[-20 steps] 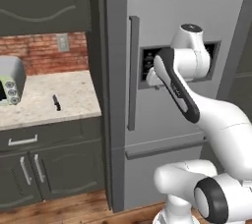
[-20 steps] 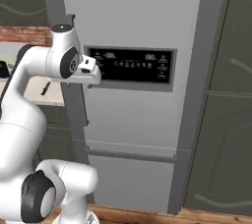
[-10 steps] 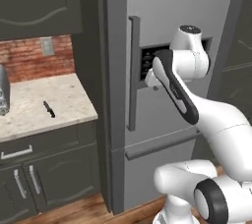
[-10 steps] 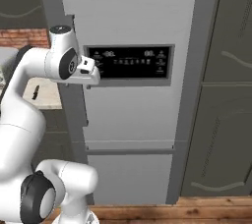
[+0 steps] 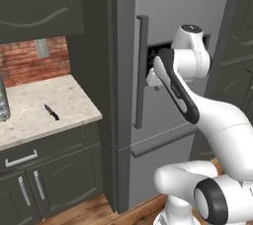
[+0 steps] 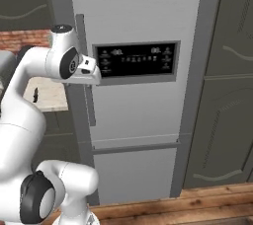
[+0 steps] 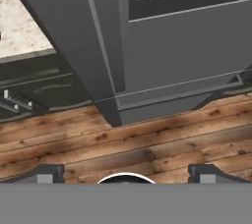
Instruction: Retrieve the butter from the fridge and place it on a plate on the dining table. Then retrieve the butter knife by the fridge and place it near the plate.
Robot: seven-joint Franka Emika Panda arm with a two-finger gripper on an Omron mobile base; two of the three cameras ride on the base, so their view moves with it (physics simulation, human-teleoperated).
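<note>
Fridge shut, end effector open and empty beside its handle.
The end effector [image 7: 126,176] could miss the slim handle [image 5: 140,71] of the fridge [image 6: 138,17]; butter presumably inside, unseen; butter knife [image 5: 51,112] lies on the counter [image 5: 29,115].

Butter knife [image 5: 51,112] on the counter [image 5: 29,113] left of the fridge [image 5: 173,31].

Your arm rises from the base, bends at a raised elbow and holds its wrist level at chest height. The tool [image 7: 126,173] points downward, its fingertips [image 7: 48,173] spread wide apart, gripping nothing.
</note>
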